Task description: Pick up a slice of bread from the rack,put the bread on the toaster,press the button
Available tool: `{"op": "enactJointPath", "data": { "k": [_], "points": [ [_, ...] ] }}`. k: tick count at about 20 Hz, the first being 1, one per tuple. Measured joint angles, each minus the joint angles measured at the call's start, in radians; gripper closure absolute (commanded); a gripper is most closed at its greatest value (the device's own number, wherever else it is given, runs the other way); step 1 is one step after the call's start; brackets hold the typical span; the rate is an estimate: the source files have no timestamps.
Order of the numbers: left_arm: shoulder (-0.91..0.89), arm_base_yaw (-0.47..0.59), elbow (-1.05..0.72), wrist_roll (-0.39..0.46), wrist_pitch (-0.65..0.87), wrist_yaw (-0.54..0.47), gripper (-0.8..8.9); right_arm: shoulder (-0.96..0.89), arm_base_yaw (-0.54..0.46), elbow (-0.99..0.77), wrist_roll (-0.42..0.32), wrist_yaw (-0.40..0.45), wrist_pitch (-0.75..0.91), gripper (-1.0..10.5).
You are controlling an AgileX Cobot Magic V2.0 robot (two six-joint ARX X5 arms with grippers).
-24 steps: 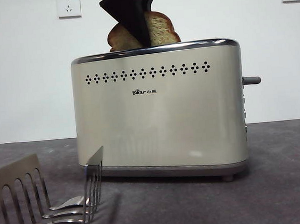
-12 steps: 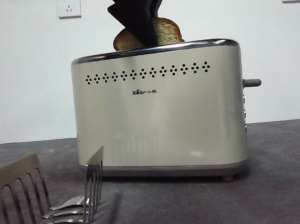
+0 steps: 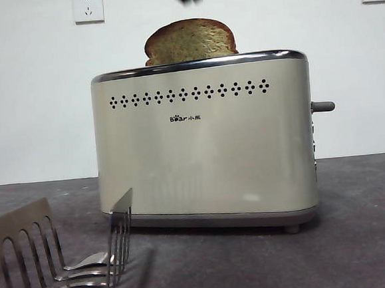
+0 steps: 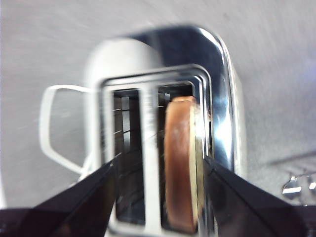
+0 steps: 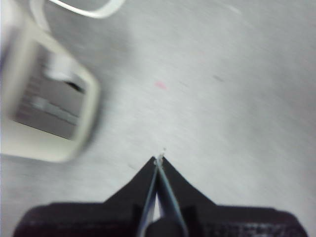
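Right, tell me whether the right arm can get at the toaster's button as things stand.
Probably yes. The button sticks out of the toaster's narrow end with nothing beside it. The right gripper, jaws shut, hangs over bare table next to that end. The left gripper is above the slice of bread, away from it.

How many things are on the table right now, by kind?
Toaster: 1
Slice of bread, standing in the toaster's slot: 1
Rack: 1
Total: 3
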Motion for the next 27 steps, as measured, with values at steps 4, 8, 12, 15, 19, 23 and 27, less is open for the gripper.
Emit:
{"op": "enactJointPath", "data": {
  "k": [4,8,12,15,19,23,27],
  "points": [
    [-0.131,0.000,0.000,-0.246,0.000,0.000,5.31,0.080,0.000,0.000,0.016,-0.220,0.126,9.5],
    [-0.209,0.001,0.000,-0.591,-0.063,0.001,7.74,0.187,0.000,0.000,0.067,-0.418,0.266,9.5],
    [-0.248,0.008,0.000,-0.774,-0.085,0.001,8.22,0.304,0.000,0.000,0.110,-0.525,0.354,9.5],
    [-0.275,0.008,0.000,-0.895,-0.085,0.001,8.22,0.394,0.000,0.000,0.125,-0.559,0.406,9.5],
    [-0.346,0.008,0.000,-0.977,-0.085,0.001,8.22,0.490,0.000,0.000,0.142,-0.586,0.494,9.5],
    [-0.419,0.008,0.000,-1.017,-0.085,0.003,8.22,0.554,0.000,0.001,0.168,-0.595,0.546,9.5],
    [-0.457,0.008,-0.002,-1.048,-0.085,0.003,8.22,0.606,0.006,0.001,0.171,-0.603,0.550,9.5]
  ]
}}
